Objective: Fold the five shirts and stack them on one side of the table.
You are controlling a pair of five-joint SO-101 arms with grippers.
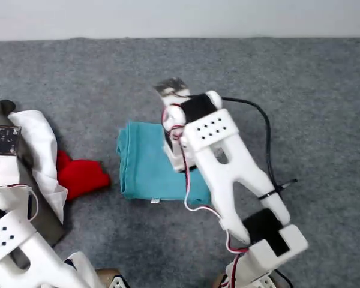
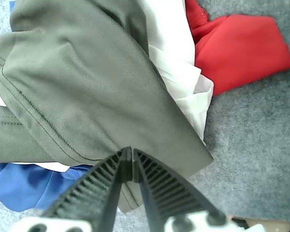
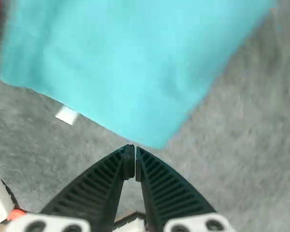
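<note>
A folded teal shirt (image 1: 143,162) lies in the middle of the grey table. The right arm (image 1: 219,150) stretches over its right half. My right gripper (image 3: 135,151) is shut with nothing between its fingers, its tips just off a corner of the teal shirt (image 3: 125,63). At the table's left a pile holds a dark grey shirt (image 2: 77,87), a white shirt (image 2: 171,48), a red shirt (image 2: 237,48) and a blue shirt (image 2: 19,186). My left gripper (image 2: 132,155) is shut, its tips over the grey shirt's edge with no cloth seen between them.
The left arm (image 1: 12,240) rises from the near left corner over the pile (image 1: 42,156). A white tag (image 3: 66,115) sticks out from the teal shirt's edge. Bare grey table (image 1: 312,108) lies to the right and at the back.
</note>
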